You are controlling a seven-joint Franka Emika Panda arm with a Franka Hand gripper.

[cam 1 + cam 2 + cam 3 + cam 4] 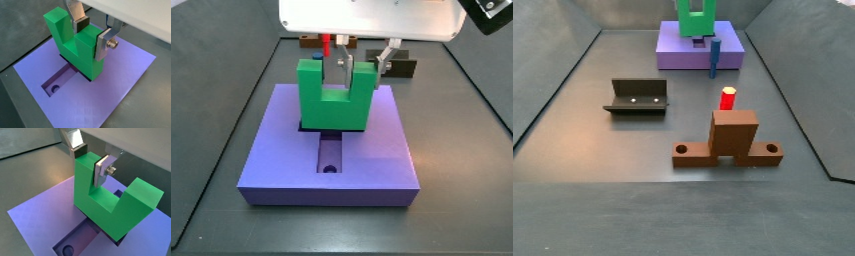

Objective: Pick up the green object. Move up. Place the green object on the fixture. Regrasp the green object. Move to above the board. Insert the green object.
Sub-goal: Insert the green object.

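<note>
The green object [79,50] is held upright just above the purple board [113,95], its base at the board's slot [59,82], with a thin dark line under its base. It also shows in a wrist view [107,203] and in both side views [334,105] [696,18]. My gripper [91,40] is shut on one prong near its top, one finger [105,169] in the notch and the other finger [102,44] on the prong's outer face. The gripper also shows in a side view [362,66]. The fixture [637,97] stands empty on the floor, away from the board [700,52].
A blue peg [715,58] stands at the board's edge. A brown base [727,140] with a red peg [727,98] stands on the floor. The open end of the slot has a round hole [53,89]. Grey walls ring the floor.
</note>
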